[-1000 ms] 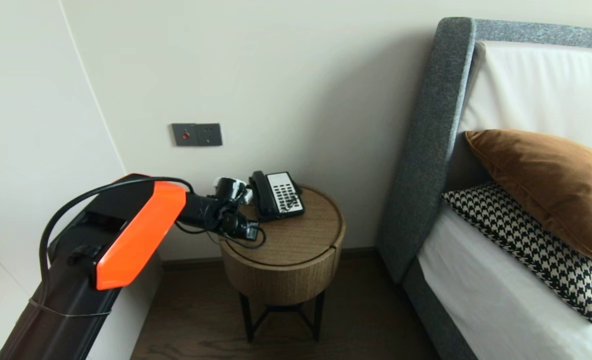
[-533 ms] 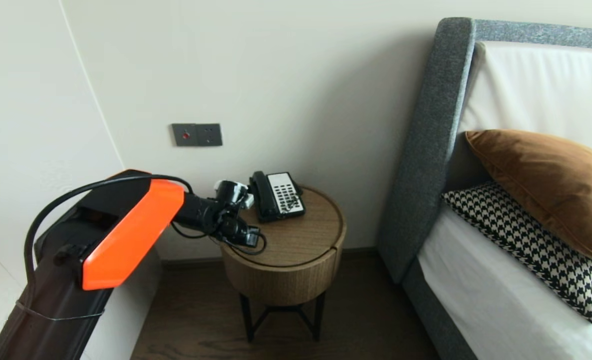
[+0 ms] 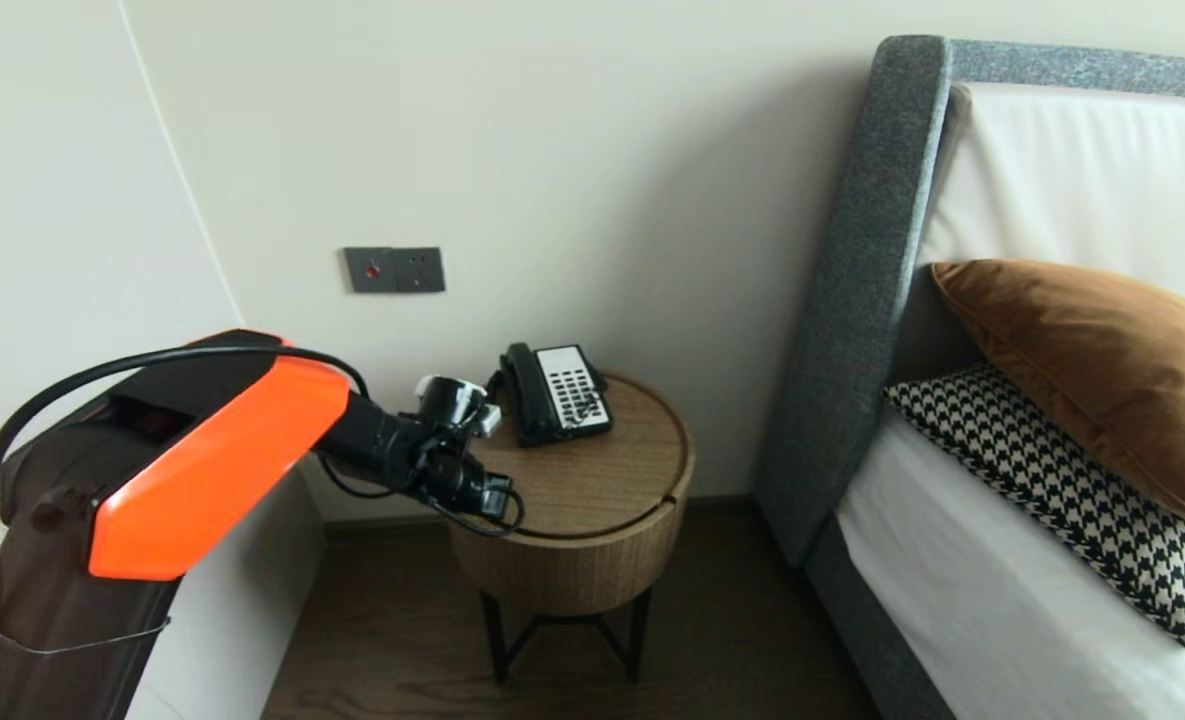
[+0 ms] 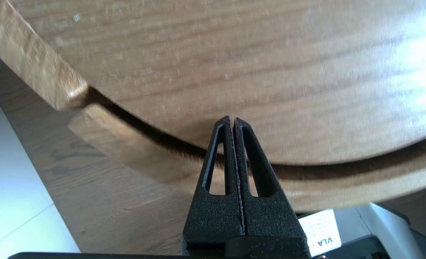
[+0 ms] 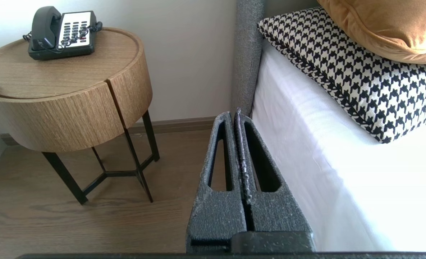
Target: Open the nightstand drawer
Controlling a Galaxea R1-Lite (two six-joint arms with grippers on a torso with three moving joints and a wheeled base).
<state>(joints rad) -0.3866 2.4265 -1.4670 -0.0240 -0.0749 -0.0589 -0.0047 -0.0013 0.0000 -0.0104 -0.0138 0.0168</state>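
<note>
Left gripper (image 4: 232, 120) tips lost behind wrist cabling in head view; wrist view shows them pressed together, empty, over near-left rim of bedside table (image 3: 592, 470), pulled back from telephone (image 3: 557, 390) since earlier; right gripper (image 5: 234, 115) closed beside bed (image 5: 342, 162).

This is a bedroom, and its furnishing suggests a hotel room. Right under the closed jaws of the left gripper (image 4: 232, 120) stands a round oak-veneer bedside table on black metal legs (image 3: 582, 555). Beyond the jaws, at the table's far edge, sits a black corded desk telephone with a white keypad panel (image 3: 555, 392). Higher up, a grey switch-and-socket plate (image 3: 394, 269) is set in the cream wall (image 3: 602, 150). Well to the right of the jaws are a grey fabric bed headboard (image 3: 867, 270), a white bed sheet (image 3: 992, 610), a black-and-white houndstooth pillow (image 3: 1052, 490) and a brown velvet cushion (image 3: 1102, 370). Dark wooden floorboards (image 3: 732, 640) lie below.
</note>
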